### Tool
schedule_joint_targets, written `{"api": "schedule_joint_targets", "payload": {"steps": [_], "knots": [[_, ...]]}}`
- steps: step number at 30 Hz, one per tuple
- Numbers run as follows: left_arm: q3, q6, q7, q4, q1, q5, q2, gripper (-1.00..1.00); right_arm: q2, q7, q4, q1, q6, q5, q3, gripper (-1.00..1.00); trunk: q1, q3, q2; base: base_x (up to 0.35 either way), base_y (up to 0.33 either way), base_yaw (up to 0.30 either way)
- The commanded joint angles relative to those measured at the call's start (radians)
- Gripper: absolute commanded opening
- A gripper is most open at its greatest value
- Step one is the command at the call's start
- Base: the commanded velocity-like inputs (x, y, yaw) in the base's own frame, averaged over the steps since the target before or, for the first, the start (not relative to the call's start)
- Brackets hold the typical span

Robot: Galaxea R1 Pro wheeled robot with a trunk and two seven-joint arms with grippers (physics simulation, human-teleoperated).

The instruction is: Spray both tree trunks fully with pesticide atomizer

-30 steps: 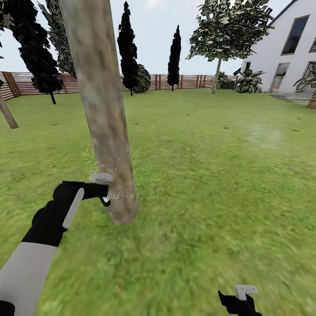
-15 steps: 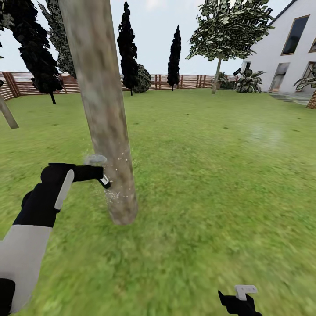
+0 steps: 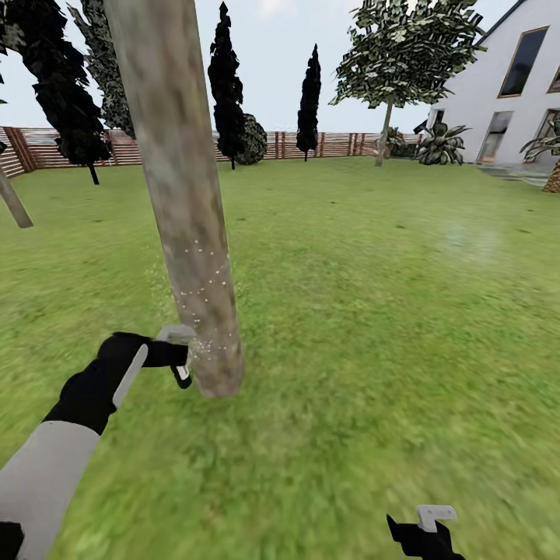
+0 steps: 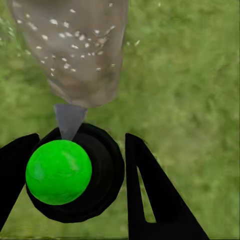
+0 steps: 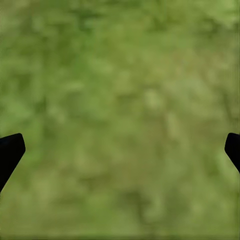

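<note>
A thick mottled grey-brown tree trunk (image 3: 187,233) rises from the grass just ahead of me, left of centre, dotted with white spray specks on its lower part. My left gripper (image 3: 179,356) is low beside the trunk's base, shut on the pesticide atomizer (image 3: 183,376). In the left wrist view the atomizer (image 4: 75,172) is a round black body with a green ball on it, and its grey nozzle (image 4: 68,120) points at the speckled trunk (image 4: 75,45). A second grey-brown trunk (image 3: 13,204) leans at the left edge. My right gripper (image 3: 426,530) hangs open over grass (image 5: 120,150).
Green lawn (image 3: 373,311) spreads all around. Dark cypress-like trees (image 3: 226,85) and a brown slatted fence (image 3: 334,144) line the back. A leafy tree (image 3: 404,47) and a white house (image 3: 513,85) stand at the far right.
My left gripper with the atomizer rose along the trunk, then dropped lower towards its base. White specks now reach higher up the trunk. The right arm has not moved.
</note>
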Motion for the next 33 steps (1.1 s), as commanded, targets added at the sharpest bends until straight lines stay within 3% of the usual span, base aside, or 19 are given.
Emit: {"api": "schedule_joint_targets", "payload": {"steps": [1,3,5,6,8,13,23,33], "knots": [[-0.002,-0.085,0.031,0.092,0.0,-0.015,-0.005,-1.0,0.0,-0.001,0.0,0.0,0.0,0.0,0.0,1.0,0.0,0.0,0.0,0.0,0.0,0.0],[-0.003,-0.157,0.045,0.162,0.0,-0.023,-0.007,-1.0,0.0,-0.001,0.0,0.0,0.0,0.0,0.0,1.0,0.0,0.0,0.0,0.0,0.0,0.0],[-0.003,-0.197,0.078,0.176,0.0,-0.024,-0.012,-1.0,0.0,-0.002,0.0,0.0,0.0,0.0,0.0,1.0,0.0,0.0,0.0,0.0,0.0,0.0],[-0.002,-0.214,0.147,0.179,0.0,-0.024,-0.052,-1.0,0.0,-0.002,0.0,0.0,0.0,0.0,0.0,1.0,0.0,0.0,0.0,0.0,0.0,0.0],[-0.003,-0.219,0.195,0.18,0.001,-0.018,-0.085,-1.0,-0.001,-0.002,0.0,0.0,0.0,0.0,0.0,1.0,0.0,0.0,0.0,0.0,0.0,0.0],[0.001,-0.222,0.207,0.188,0.031,-0.012,-0.09,-1.0,-0.002,-0.001,-0.001,0.0,-0.001,-0.001,0.0,1.0,0.0,0.0,0.0,0.0,-0.155,0.0],[0.0,-0.222,0.209,0.191,0.032,-0.01,-0.092,-1.0,0.0,-0.002,-0.002,0.0,-0.001,-0.002,0.0,1.0,0.0,0.0,0.0,0.015,-0.269,0.181],[0.001,-0.221,0.209,0.192,0.036,-0.011,-0.092,-1.0,0.0,0.0,-0.002,0.0,0.0,-0.001,0.0,1.0,0.0,0.0,0.0,0.113,-0.27,0.015]]}}
